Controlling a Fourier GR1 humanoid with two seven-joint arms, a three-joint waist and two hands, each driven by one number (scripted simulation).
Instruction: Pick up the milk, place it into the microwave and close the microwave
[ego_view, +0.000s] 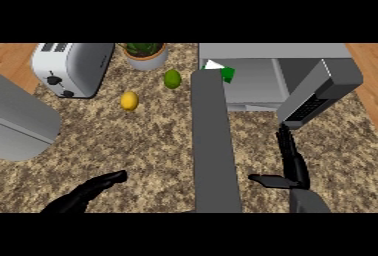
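Note:
The milk (221, 71), a white and green carton, shows at the left of the open microwave (258, 80), mostly hidden behind the long grey edge of the door, which runs up from the lower edge. The microwave door (319, 94) swings out toward me from the left side. My right hand (289, 162) is open just below the control panel, fingers straight up and thumb out to the left, holding nothing. My left hand (92, 192) rests open at the lower left, fingers pointing up and right, far from the milk.
A toaster (70, 67) stands at the back left beside a potted plant (145, 54). A lime (172, 78) and a lemon (129, 100) lie on the speckled counter (148, 145). A large grey rounded object (22, 125) fills the left edge.

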